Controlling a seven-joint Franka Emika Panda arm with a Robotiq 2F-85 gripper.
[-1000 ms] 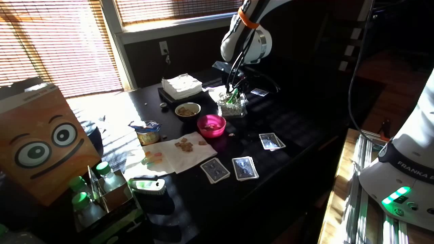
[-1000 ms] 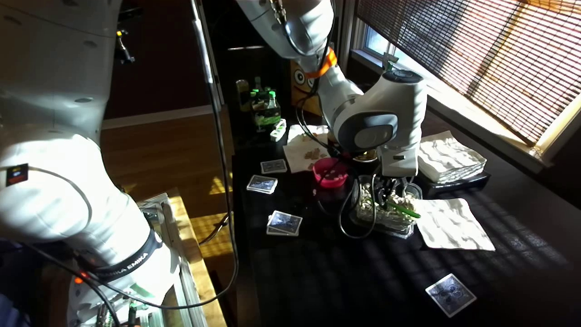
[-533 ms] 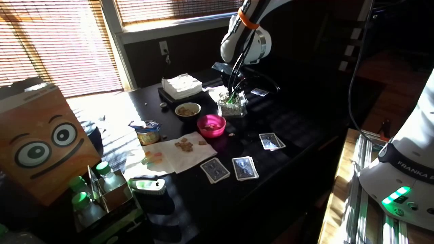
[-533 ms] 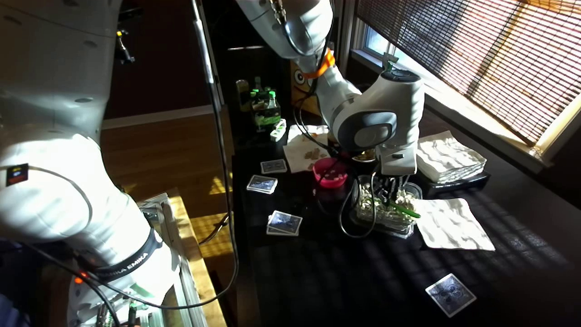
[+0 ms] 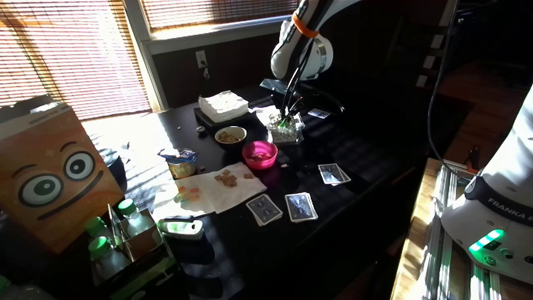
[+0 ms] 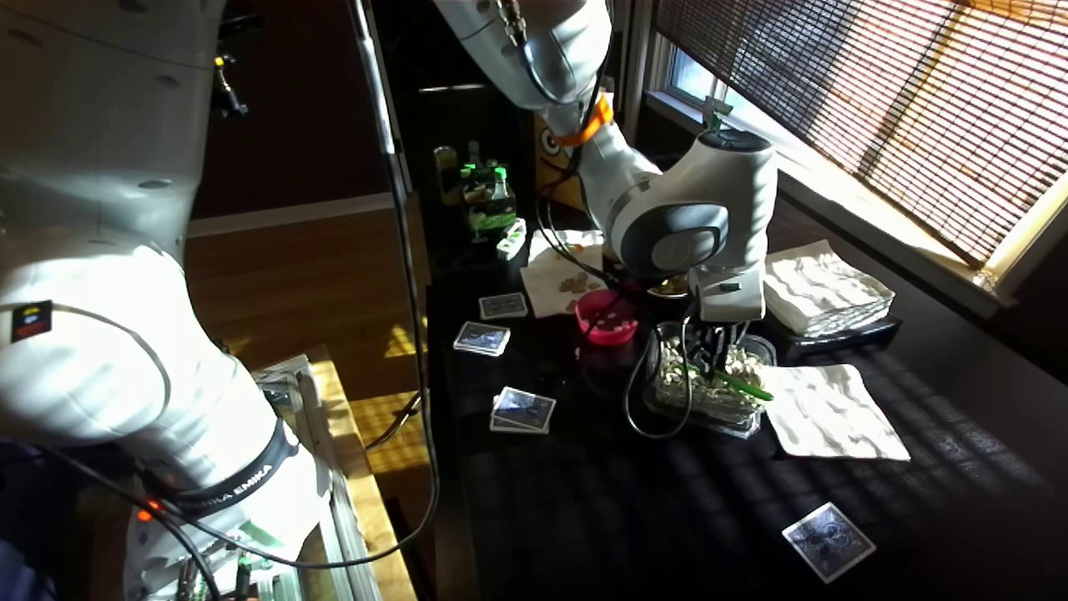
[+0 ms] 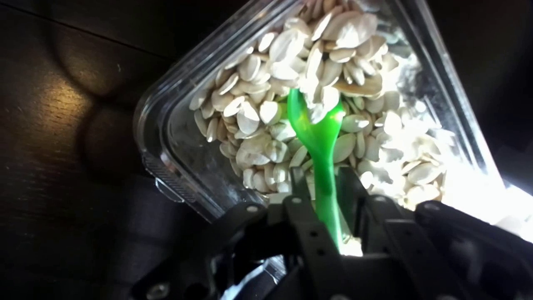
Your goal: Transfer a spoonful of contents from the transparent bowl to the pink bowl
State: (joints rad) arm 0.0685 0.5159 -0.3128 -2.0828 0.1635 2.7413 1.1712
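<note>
1. Pumpkin seeds, pale and flat, fill much of the transparent bowl, boxy clear plastic with rounded corners, standing on the dark tabletop.
2. A green plastic spoon lies in the transparent bowl, its scoop among the seeds with a few resting over it.
3. The gripper reaches down over them with its fingers nearly together, one on each side of the spoon's handle; I cannot tell whether they grip it.
4. Just beside the transparent bowl, in both exterior views, stands the pink bowl with some pale pieces inside.
5. A dark-sided bowl of brown cereal squares stands near the pink bowl; blue-backed playing cards lie in piles.
</note>
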